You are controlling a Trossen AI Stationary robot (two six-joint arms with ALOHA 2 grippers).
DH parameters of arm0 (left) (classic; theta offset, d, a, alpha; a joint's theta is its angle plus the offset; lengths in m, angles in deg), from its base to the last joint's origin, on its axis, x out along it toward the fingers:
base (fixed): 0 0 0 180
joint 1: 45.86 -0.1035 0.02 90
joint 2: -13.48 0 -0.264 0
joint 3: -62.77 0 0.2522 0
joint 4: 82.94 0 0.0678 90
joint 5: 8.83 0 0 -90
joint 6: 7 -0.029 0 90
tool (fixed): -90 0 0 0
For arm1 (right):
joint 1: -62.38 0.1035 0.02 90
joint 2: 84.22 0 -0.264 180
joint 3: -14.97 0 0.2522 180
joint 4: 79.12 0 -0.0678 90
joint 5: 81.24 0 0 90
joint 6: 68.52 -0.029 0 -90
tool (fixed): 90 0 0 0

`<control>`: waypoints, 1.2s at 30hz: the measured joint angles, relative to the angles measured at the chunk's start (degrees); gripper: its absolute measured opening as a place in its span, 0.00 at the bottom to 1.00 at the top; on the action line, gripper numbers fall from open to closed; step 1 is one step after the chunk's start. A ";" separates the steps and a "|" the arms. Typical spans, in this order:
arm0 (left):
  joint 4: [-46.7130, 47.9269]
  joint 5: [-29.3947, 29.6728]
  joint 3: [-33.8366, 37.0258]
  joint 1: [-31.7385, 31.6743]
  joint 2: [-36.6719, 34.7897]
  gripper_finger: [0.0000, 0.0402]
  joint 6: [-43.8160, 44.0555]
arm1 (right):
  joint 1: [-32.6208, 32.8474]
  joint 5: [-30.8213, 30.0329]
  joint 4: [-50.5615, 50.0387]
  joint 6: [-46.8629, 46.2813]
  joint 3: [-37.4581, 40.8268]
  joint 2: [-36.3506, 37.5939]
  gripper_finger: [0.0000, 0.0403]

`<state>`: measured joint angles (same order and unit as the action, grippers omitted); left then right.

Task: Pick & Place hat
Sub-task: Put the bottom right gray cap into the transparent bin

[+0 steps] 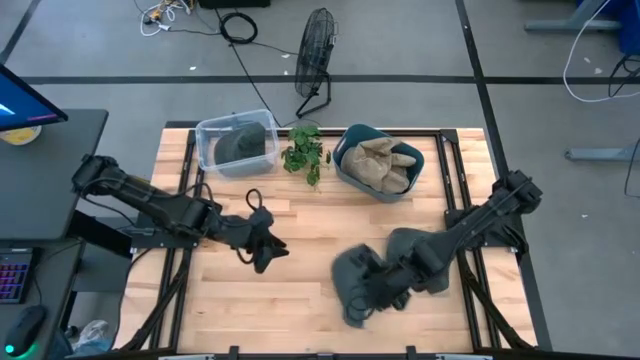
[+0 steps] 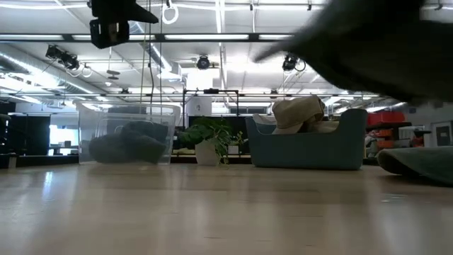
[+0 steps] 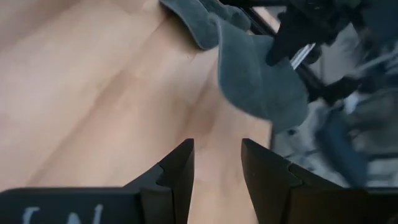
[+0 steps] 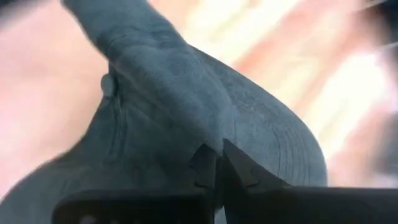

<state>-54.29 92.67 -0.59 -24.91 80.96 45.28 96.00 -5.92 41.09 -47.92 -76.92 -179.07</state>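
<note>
**A:** How will the grey hat (image 1: 352, 280) handle?

**B:** My guess is light and floppy. It is soft cloth, so the crown should sag and fold, while the brim looks a bit stiffer, with rows of stitching around it. It should not be fragile or slippery. A pinch on a fold of fabric or on the brim edge should be enough to carry it.

**A:** And where is it taken right now?

**B:** The right gripper (image 4: 217, 165) has its fingers pressed together on the cloth at about the middle of the hat, near the seam where the brim meets the crown. In the right wrist view the fabric bunches right at the fingertips.

**A:** Where is the hat on the table (image 1: 300, 300)?

**B:** At about five o'clock from the table's centre, near the front edge. A second grey hat (image 1: 415, 250) lies just beside it toward two o'clock.

**A:** What does it look like?

**B:** It is dark slate-grey with a small button on top of the crown and a curved brim.

**A:** And the left arm?

**B:** The left gripper (image 1: 262, 243) sits at about nine o'clock from the centre with its fingers apart and nothing between them.

**A:** What lies at the back?

**B:** A clear bin (image 1: 236, 144) with a grey hat sits at eleven o'clock, a small plant (image 1: 305, 153) at twelve and a blue bin (image 1: 378, 163) of tan hats at one.
</note>
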 joint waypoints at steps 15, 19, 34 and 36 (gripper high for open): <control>-7.31 -2.72 0.00 -9.91 0.02 0.34 -1.62 | -10.98 -11.27 15.94 38.56 -1.72 0.00 0.01; -7.78 -3.55 0.00 -11.59 0.06 0.34 -2.56 | -12.34 -8.55 16.34 39.94 -1.72 0.00 0.01; -7.38 -2.57 0.00 -17.06 0.07 0.34 -4.79 | -13.61 -6.88 16.56 41.52 -1.10 0.00 0.00; -7.38 -5.72 0.00 -17.60 0.08 0.34 -4.73 | -13.61 -6.98 16.25 42.02 -0.80 0.00 0.00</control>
<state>-61.66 86.95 -0.59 -42.50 81.04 40.55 82.39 -12.90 57.34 -5.90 -77.73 -179.07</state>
